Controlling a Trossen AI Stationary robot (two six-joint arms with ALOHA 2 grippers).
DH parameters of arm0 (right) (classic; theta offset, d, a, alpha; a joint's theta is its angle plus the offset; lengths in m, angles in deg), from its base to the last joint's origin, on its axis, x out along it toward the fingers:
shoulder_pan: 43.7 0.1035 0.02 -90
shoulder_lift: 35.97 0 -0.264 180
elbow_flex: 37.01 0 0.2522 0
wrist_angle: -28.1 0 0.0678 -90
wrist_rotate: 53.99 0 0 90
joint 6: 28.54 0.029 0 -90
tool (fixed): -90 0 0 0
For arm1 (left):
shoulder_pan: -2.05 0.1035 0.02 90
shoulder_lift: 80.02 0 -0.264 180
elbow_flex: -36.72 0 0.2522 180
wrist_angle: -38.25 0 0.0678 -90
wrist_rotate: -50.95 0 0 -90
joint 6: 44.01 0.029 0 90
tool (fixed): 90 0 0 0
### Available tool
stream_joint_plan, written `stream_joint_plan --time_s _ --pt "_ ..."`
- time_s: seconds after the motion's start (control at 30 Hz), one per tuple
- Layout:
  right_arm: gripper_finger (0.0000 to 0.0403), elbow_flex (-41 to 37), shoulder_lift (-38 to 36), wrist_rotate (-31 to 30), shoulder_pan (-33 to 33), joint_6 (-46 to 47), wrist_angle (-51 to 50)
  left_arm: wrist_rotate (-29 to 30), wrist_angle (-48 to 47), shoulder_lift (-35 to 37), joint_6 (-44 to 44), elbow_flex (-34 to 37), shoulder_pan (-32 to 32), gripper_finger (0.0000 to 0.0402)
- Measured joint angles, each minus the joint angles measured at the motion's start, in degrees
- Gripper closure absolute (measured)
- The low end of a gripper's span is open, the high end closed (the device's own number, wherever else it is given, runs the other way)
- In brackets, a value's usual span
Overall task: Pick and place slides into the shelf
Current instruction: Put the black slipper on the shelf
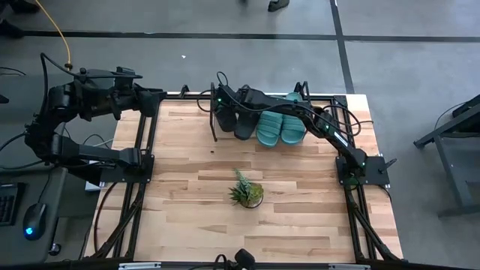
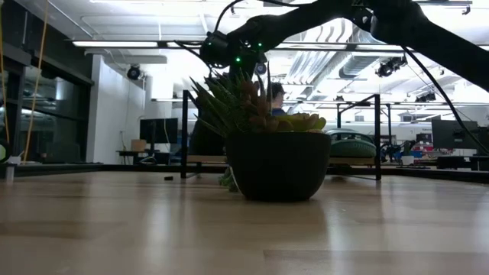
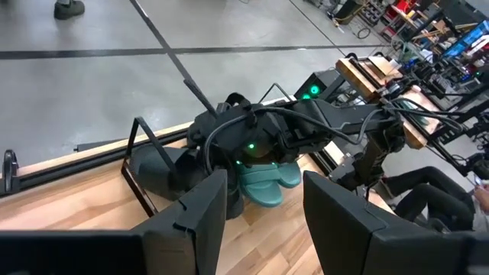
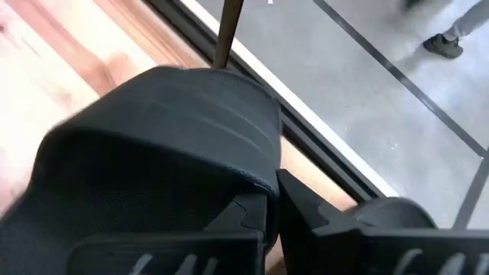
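Right gripper (image 1: 225, 114): reached across the far edge of the table (image 1: 300, 217), over the left end of the shelf (image 1: 212, 120). Fingers (image 4: 252, 218) closed on the strap of a black slide (image 4: 160, 153), which sits at the shelf's leftmost place.
Second black slide (image 1: 245, 124): on the shelf, just beside the first.
Teal slides: two, side by side, one (image 1: 269, 127) next to the black pair, the other (image 1: 292, 127) toward the right end; all four lie in one row along the back of the table.
Left gripper (image 3: 260, 218): held off the table's left side, pointed toward the shelf, fingers apart and empty.
Potted plant (image 1: 246, 193): spiky, in a dark bowl, standing alone near the middle of the table, well apart from the shelf.
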Motion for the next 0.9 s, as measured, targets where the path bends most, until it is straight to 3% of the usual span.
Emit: stream_joint_plan --time_s 0.27,0.57,0.73,0.9 --pt "0.0403 0.0 0.0 -0.7 -0.2 0.3 0.1 -0.1 0.0 -0.1 1.3 0.0 0.0 0.0245" --pt "0.0403 0.0 0.2 -4.1 0.6 10.3 -2.8 -1.1 -5.8 1.4 4.6 0.0 0.0 0.0245" --pt "0.0403 0.0 0.3 -8.0 1.7 17.8 -7.8 -4.8 -7.8 2.9 8.2 0.0 0.0 0.0245" --pt "0.0403 0.0 0.3 -8.5 2.2 18.8 -9.0 -8.0 -8.0 4.2 9.1 0.0 0.0 0.0245"
